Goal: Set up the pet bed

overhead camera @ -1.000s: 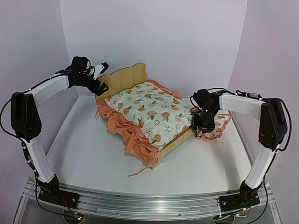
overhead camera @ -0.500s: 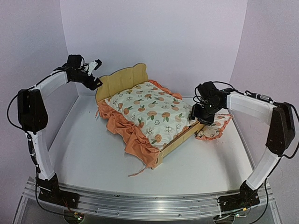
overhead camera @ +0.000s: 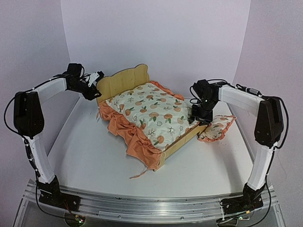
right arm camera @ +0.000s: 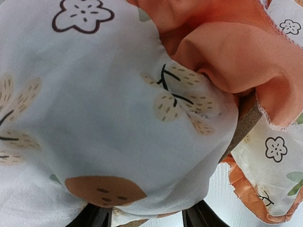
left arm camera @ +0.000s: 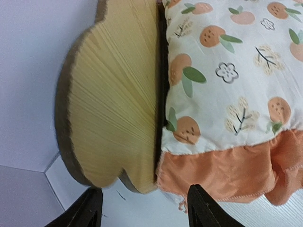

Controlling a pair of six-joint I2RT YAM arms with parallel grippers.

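Observation:
The pet bed (overhead camera: 122,81) stands mid-table at an angle, its plywood headboard (left arm camera: 113,109) at the back left. A fruit-print cushion (overhead camera: 151,113) with an orange ruffle (left arm camera: 227,170) fills the frame. My left gripper (overhead camera: 92,82) is open just off the headboard's left end, its fingers (left arm camera: 87,213) straddling the bottom corner of board and ruffle without touching. My right gripper (overhead camera: 196,113) is at the cushion's right foot corner, open, with the white cushion fabric (right arm camera: 94,118) bulging down between its fingers (right arm camera: 203,215). The bed's fabric base is hidden.
A small matching pillow (overhead camera: 215,127) lies on the table right of the footboard, close under my right arm; it also shows as the pillow (right arm camera: 270,175) in the right wrist view. White walls close the table on three sides. A loose ruffle string (overhead camera: 137,176) trails off the bed's near corner.
My left gripper has dropped from above the headboard to its left end and narrowed. My right gripper has moved up and left from over the pillow to the cushion's corner.

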